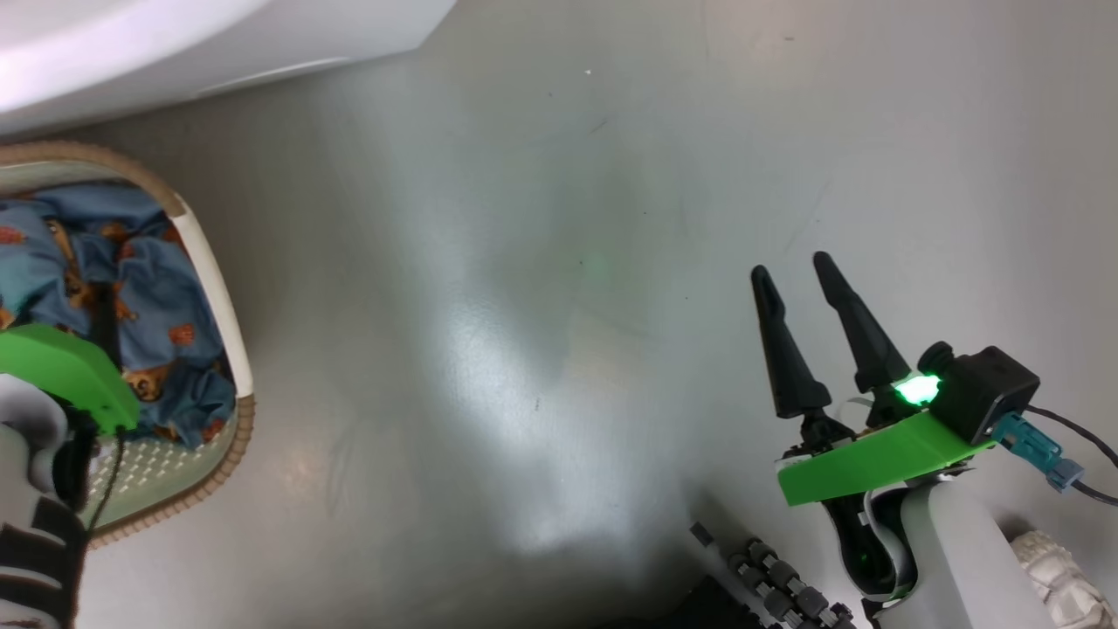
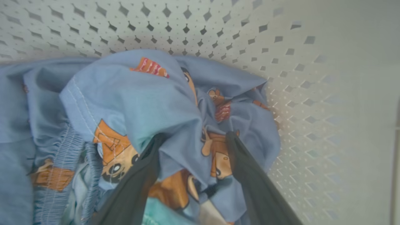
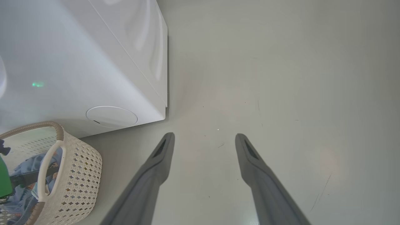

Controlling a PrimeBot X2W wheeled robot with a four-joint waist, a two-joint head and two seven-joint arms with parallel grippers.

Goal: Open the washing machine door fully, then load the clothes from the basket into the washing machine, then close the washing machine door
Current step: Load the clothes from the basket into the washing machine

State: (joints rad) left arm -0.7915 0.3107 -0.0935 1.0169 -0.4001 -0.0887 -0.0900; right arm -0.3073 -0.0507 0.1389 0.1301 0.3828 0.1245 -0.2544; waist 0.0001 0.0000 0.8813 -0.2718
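Note:
The basket (image 1: 229, 325) stands on the floor at the left, with the clothes (image 1: 148, 288) heaped inside it. My left arm's green mount (image 1: 61, 367) hangs over the basket. In the left wrist view my left gripper (image 2: 195, 136) is open, its fingers just above the bear-print clothes (image 2: 140, 93) with nothing between them yet, close to the perforated basket wall (image 2: 218, 31). My right gripper (image 1: 790, 266) is open and holds nothing above bare floor. The washing machine (image 3: 62, 62) shows a white lower corner behind the basket (image 3: 81, 175). The washing machine door is out of view.
A round white cap (image 3: 111, 116) sits low on the washer's front near its corner. Grey floor (image 1: 541, 306) stretches between the basket and my right arm. Part of my base with small rollers (image 1: 777, 581) shows at the bottom.

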